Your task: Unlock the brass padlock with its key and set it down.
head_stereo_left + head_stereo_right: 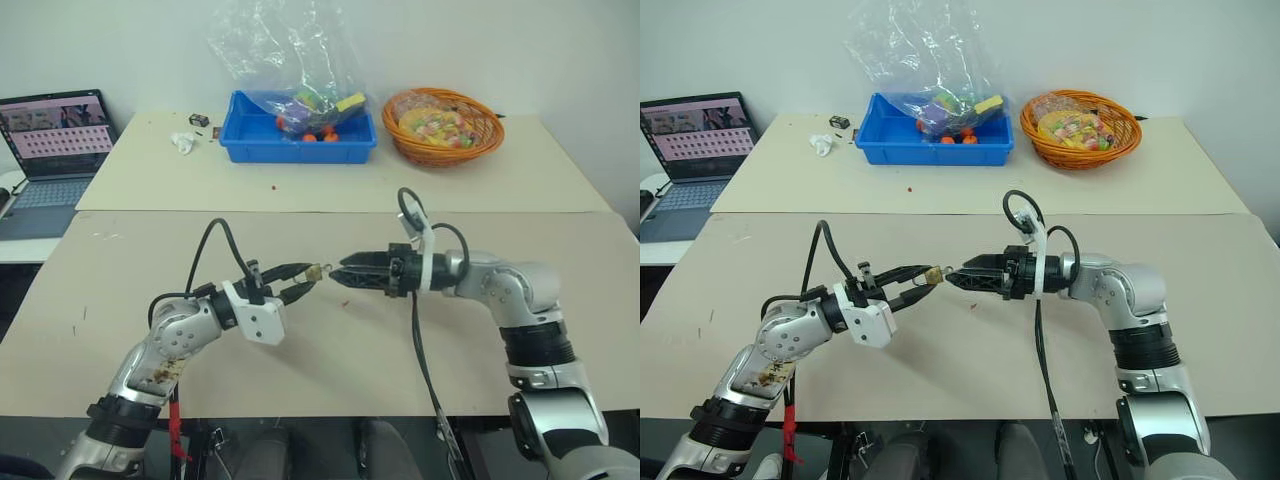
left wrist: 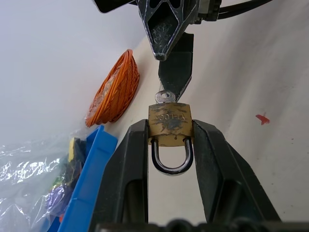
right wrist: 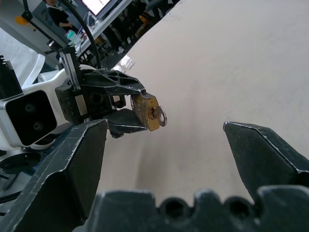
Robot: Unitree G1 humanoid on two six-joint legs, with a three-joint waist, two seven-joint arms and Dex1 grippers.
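You have the brass padlock [image 2: 170, 124] clamped by its body in the left end effector [image 2: 170, 145], held in the air above the table [image 1: 330, 350], shackle pointing back toward the wrist. The key [image 2: 164, 96] already sits in the keyhole, its round bow sticking out toward the right end effector [image 3: 164, 145], whose jaws stand wide apart and hold nothing, just beside the padlock. You appear to be at the turning step: close the right fingers on the bow squarely, then roll the wrist while the left keeps the body from twisting. The bow is tiny, so a skewed pinch may slip. Well beyond the padlock lie a blue bin [image 1: 300, 140], an orange basket [image 1: 443, 128] and a laptop [image 1: 55, 135]; nothing blocks you.
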